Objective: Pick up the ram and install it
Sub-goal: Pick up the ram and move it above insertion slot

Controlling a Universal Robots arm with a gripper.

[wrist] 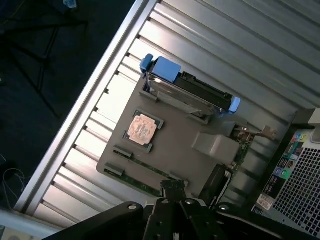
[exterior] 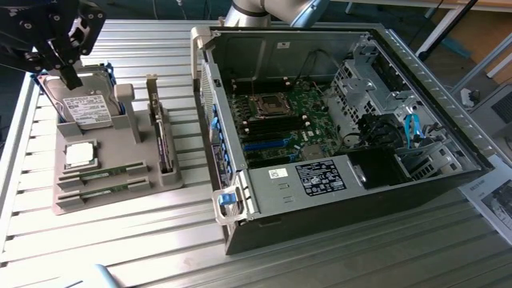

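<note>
- Ram (exterior: 102,174) is lying flat in the gray holder tray (exterior: 120,147) as two green sticks side by side. They are sitting just beside the square processor (exterior: 80,154), on the side away from the hard drive (exterior: 84,108).
- In the exterior view, the gripper (exterior: 71,78) is hovering above the hard drive end, jaws pressed together and carrying nothing, well apart from the ram.
- On the exterior view's right, the open computer case (exterior: 336,180) is exposing its motherboard (exterior: 280,120).
- In the wrist view, the gripper (wrist: 172,189) is showing pressed-together tips over the tray (wrist: 180,145), near the ram (wrist: 150,172).
- Judging by this, the pickup approach is in hand. A grasp is calling for spread jaws lined up across one thin stick.
</note>
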